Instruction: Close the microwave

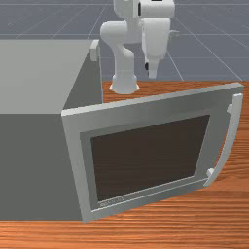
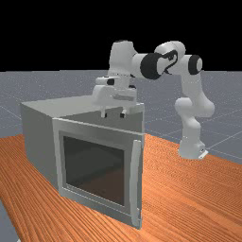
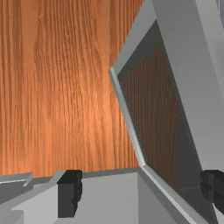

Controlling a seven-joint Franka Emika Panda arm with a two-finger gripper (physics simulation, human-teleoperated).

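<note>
The grey microwave [image 1: 34, 78] stands at the front view's left, its door [image 1: 73, 155] swung wide from the near edge of the body. A long curved handle [image 1: 229, 141] runs along the door's free edge. In the far view my gripper [image 2: 113, 114] is over the door's top edge, pointing down, with its fingers apart and nothing between them. From the front, the hand appears beyond the door. In the wrist view the gripper [image 3: 142, 191] has the door's window [image 3: 151, 105] ahead of it and the microwave's body [image 3: 109, 197] beneath its fingers.
Orange-brown wood of the table [image 2: 189, 189] surrounds the microwave. The arm's base [image 2: 191, 149] stands on the table at the far view's right. In the front view, a small block [image 1: 95, 50] juts from the microwave's far upper corner.
</note>
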